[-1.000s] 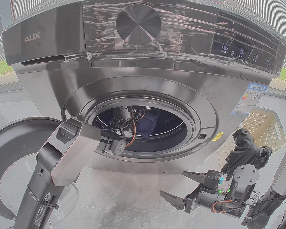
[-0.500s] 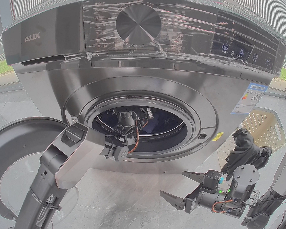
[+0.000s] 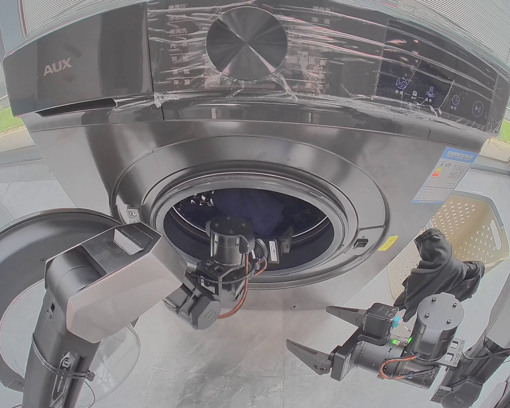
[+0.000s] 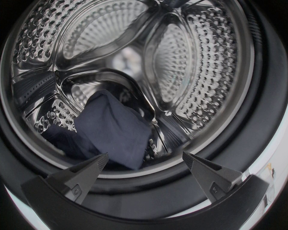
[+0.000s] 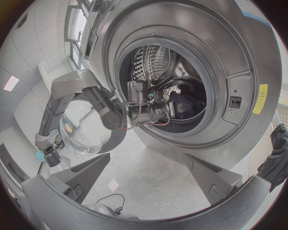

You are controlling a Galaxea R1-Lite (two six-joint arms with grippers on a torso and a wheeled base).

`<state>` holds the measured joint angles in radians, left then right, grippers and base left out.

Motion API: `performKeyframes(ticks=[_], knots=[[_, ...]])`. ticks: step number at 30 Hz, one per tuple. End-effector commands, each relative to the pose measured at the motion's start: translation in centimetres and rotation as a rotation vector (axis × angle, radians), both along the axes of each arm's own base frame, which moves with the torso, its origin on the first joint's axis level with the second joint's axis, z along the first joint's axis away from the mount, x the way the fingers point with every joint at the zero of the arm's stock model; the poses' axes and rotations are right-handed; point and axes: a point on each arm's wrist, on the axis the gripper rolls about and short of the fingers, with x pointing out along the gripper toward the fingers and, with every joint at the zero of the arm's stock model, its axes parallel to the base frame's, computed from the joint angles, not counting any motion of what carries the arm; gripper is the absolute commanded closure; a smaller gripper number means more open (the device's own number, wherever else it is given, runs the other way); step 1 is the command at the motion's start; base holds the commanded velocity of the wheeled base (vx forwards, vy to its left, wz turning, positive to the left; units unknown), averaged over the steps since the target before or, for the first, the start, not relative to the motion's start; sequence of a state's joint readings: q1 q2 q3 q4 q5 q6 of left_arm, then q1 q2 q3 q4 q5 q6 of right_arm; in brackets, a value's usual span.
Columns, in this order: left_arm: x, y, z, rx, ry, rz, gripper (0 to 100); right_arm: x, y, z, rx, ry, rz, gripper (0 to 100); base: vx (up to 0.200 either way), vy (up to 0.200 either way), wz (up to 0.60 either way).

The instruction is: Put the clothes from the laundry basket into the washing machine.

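Your left gripper (image 4: 144, 158), jaws open and empty, sits at the washing machine (image 3: 257, 152) mouth facing a navy garment (image 4: 114, 131); right gripper (image 3: 307, 326), jaws open, hangs low below the yellow sticker (image 3: 388, 243).

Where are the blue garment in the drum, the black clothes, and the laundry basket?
blue garment (image 4: 112, 131): left wrist view, middle of the cloth.
black clothes (image 3: 439, 269): head view, middle of the bundle.
laundry basket (image 3: 476, 227): head view, perforated inner wall.
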<state>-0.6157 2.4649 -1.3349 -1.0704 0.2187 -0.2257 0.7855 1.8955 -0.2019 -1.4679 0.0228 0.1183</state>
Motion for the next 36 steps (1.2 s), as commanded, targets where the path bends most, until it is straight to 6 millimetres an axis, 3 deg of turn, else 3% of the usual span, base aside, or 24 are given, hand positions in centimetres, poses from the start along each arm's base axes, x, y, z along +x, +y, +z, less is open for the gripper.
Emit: performKeyframes(ticks=[1,3,7,12,17,21,29,36], knots=[[-7.2,-0.6,1.2,0.021,-0.008,-0.146,0,-0.3,-0.4,0.2,0.001,0.001,-0.006,0,0.0,0.0,0.0],[-7.7,-0.4,1.2,0.02,-0.013,-0.151,0,-0.5,-0.5,0.4,0.006,-0.003,-0.007,0,0.0,0.0,0.0],[-11.7,1.8,3.6,0.005,-0.024,-0.188,0,-1.5,-1.5,1.2,0.022,-0.019,-0.011,0,0.0,0.0,0.0],[-16.6,4.4,5.0,0.016,-0.003,-0.234,0,-3.0,-3.5,1.9,0.038,-0.021,-0.032,0,0.0,0.0,0.0],[-19.8,7.3,7.0,0.006,-0.046,-0.239,0,-3.9,-5.8,2.8,0.056,-0.044,-0.088,0,0.0,0.0,0.0],[-22.0,9.4,7.3,0.026,-0.05,-0.234,0,-3.9,-7.0,3.9,0.093,-0.096,-0.153,0,0.0,0.0,0.0],[-24.4,12.9,7.9,0.022,-0.078,-0.186,0,-3.4,-9.2,4.8,0.099,-0.138,-0.29,0,0.0,0.0,0.0],[-25.2,14.9,8.1,0.045,-0.099,-0.138,0,-4.1,-10.8,5.5,0.099,-0.159,-0.375,0,0.0,0.0,0.0]])
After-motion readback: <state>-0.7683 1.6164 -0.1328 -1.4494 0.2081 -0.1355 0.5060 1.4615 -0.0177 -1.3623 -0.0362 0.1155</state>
